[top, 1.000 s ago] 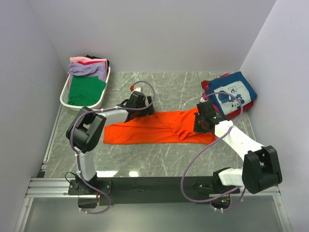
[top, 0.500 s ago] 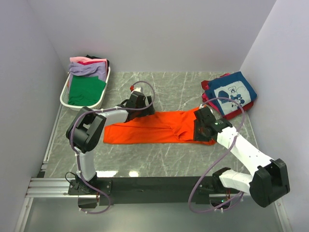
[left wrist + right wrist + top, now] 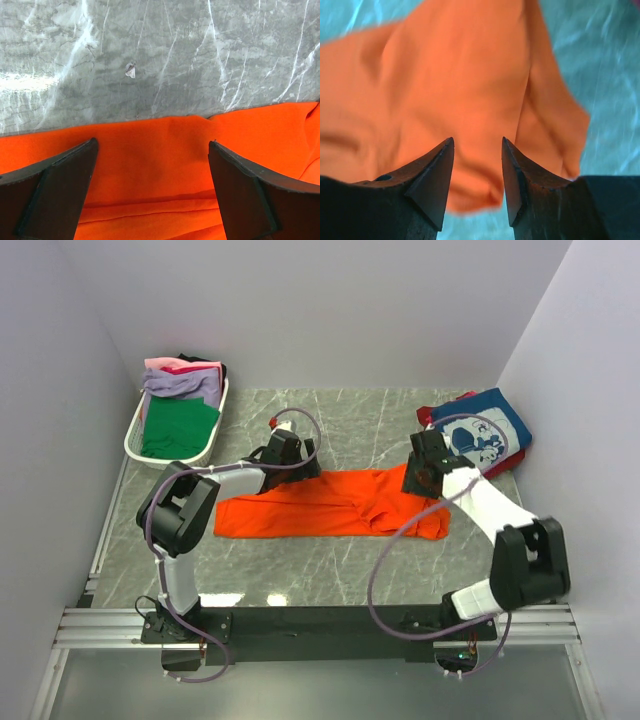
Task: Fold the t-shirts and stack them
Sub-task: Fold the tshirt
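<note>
The orange t-shirt (image 3: 330, 505) lies as a long folded strip across the middle of the table. It fills the lower half of the left wrist view (image 3: 150, 185) and much of the right wrist view (image 3: 465, 85). My left gripper (image 3: 305, 468) is open over the strip's far edge near its middle, its fingers (image 3: 60, 190) wide apart with nothing between them. My right gripper (image 3: 415, 480) is open and empty above the strip's right end, fingertips (image 3: 440, 175) apart. A navy t-shirt with white print (image 3: 480, 435) lies on a red one at the back right.
A white slatted basket (image 3: 133, 430) at the back left holds green (image 3: 180, 428), lavender, pink and black t-shirts. White walls stand close on the left, right and back. A small white speck (image 3: 130, 71) lies on the marble beyond the orange cloth.
My right gripper moved slightly back toward the far right. The right end of the orange shirt has shifted slightly. The left arm has not moved.
</note>
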